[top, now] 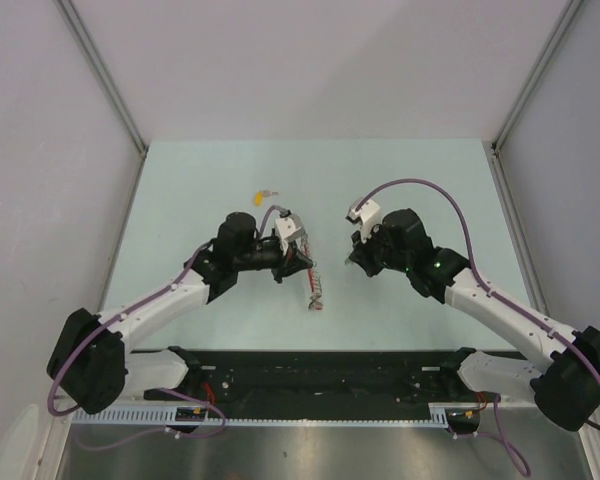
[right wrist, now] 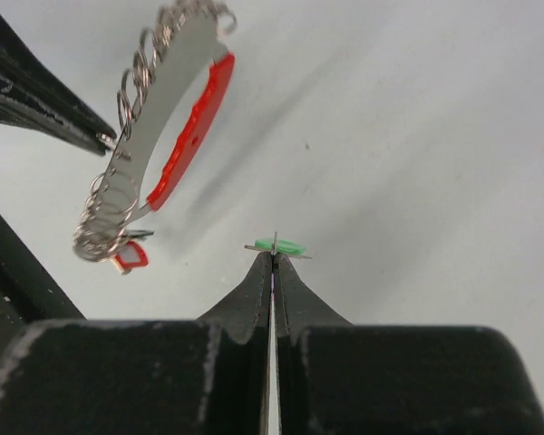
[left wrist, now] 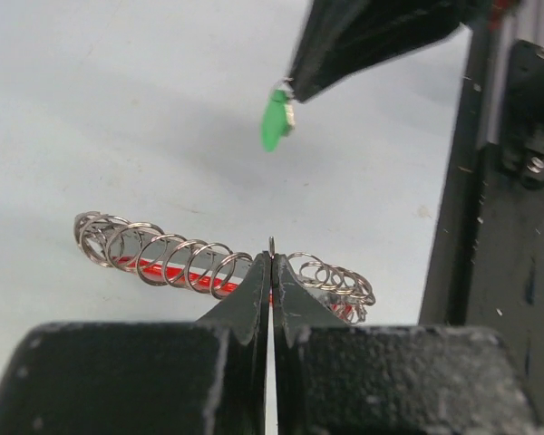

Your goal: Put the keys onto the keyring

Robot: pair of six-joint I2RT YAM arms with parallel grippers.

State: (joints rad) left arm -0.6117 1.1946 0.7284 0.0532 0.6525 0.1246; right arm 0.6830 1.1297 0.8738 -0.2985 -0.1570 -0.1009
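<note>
A pale green table (top: 180, 180) lies under the left claw (top: 298, 262). White walls (top: 310, 60) and metal posts (top: 102, 75) stand beyond it.

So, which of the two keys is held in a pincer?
The green key, clamped in the shut right pincer; the yellow key lies loose on the table.

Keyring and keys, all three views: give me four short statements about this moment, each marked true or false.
1. The left gripper is shut on the keyring. True.
2. The yellow key lies on the table. True.
3. The right gripper holds the yellow key. False: it is shut on the green key.
4. The green key is threaded on the keyring. False: a clear gap separates them.
</note>
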